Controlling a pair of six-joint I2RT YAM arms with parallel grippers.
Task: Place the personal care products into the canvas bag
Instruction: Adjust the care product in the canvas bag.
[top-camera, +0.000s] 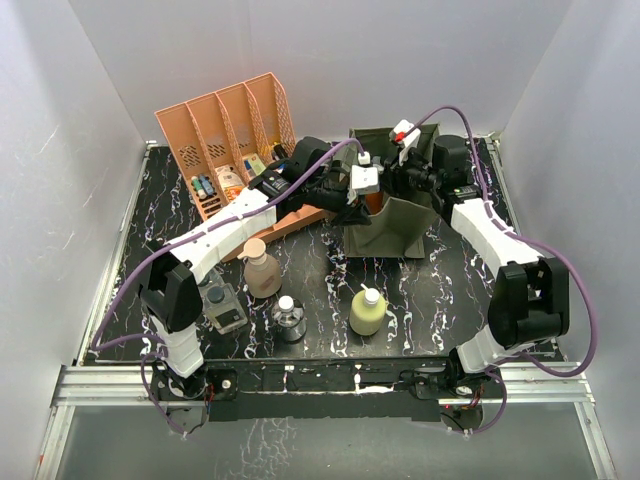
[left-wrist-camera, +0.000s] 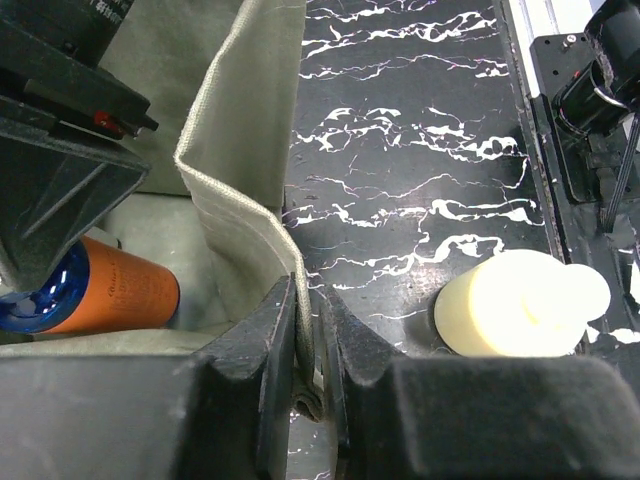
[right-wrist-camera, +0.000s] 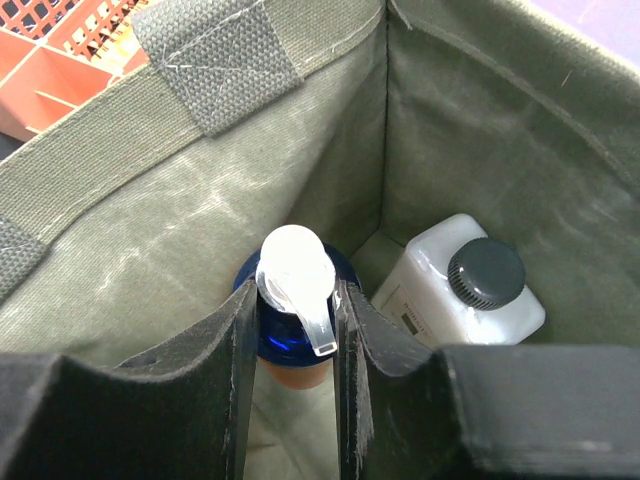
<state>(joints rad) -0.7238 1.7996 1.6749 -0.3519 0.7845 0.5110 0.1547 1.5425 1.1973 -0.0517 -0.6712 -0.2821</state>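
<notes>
The bag (top-camera: 400, 232) stands right of the rack (top-camera: 215, 125) on the bench (top-camera: 440, 290), a pump bottle (right-wrist-camera: 295, 300) and jug (right-wrist-camera: 465, 290) inside; nearer, left to right: twin pack (top-camera: 225, 308), tall bottle (top-camera: 262, 272), round bottle (top-camera: 290, 320), capped bottle (top-camera: 366, 312).

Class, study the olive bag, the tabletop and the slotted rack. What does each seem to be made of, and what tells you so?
Canvas bag: woven cloth with a matte finish; the weave and a stitched strap show.
Tabletop: black with white veins and a slight sheen; marble-look, possibly printed laminate.
Rack: probably moulded plastic; uniform salmon colour, lattice walls.
</notes>
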